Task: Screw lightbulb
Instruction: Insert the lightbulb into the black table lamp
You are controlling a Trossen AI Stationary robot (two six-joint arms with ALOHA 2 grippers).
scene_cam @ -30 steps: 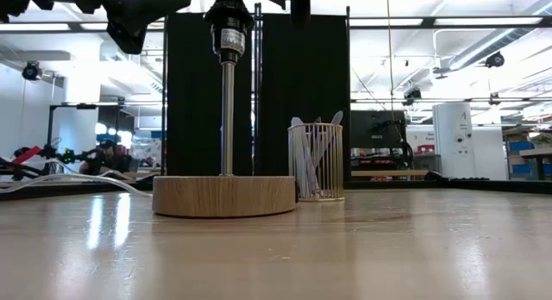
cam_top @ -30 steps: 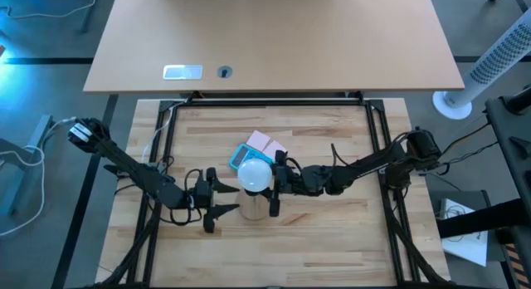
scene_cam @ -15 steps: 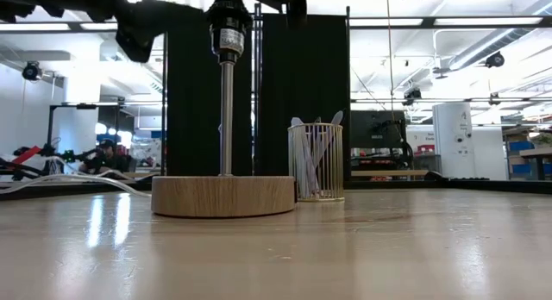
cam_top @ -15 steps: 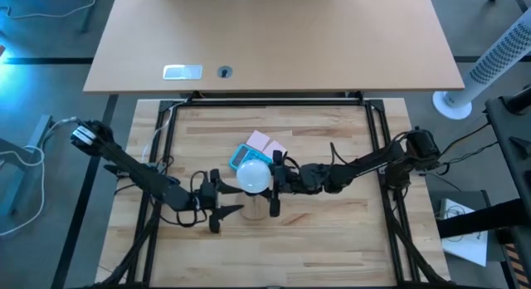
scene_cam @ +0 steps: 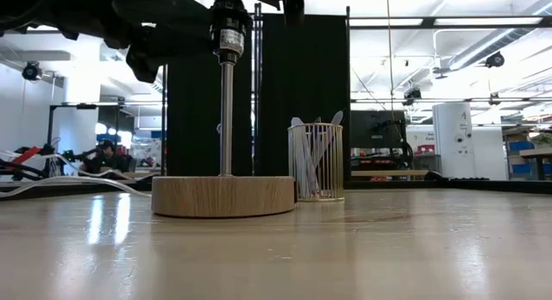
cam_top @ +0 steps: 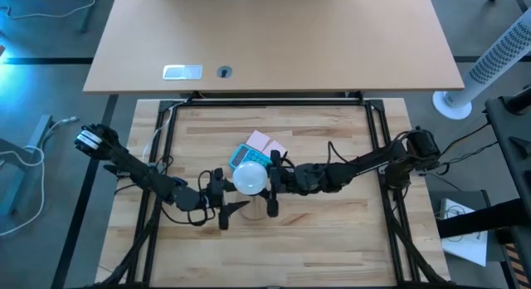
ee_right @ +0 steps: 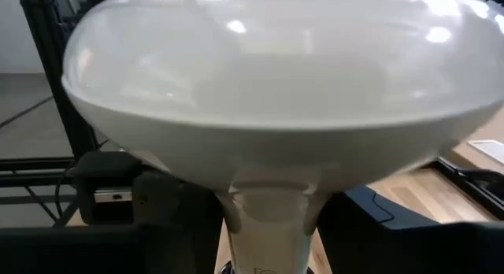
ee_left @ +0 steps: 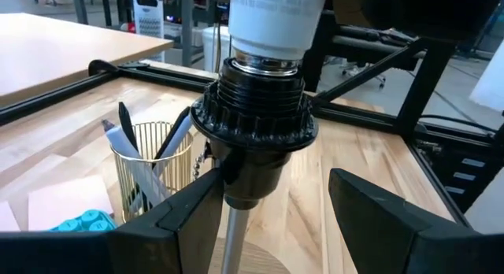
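Left tool (ee_left: 272, 207) has advanced, jaws open astride the black socket (ee_left: 256, 120). Right tool (cam_top: 274, 180) clamps the lightbulb (cam_top: 250, 178), base entering socket. Risk: tilt cross-threads it.

frosted white lightbulb (cam_top: 251, 178), black socket (ee_left: 256, 120), gold wire cup (ee_left: 152, 168).

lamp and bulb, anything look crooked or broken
Nothing stands out. The lightbulb sits straight in the black socket, intact, and the lamp pole stands upright on its wooden base. The right gripper holds the lightbulb; the left gripper is open around the socket. Pens stay in the wire cup.
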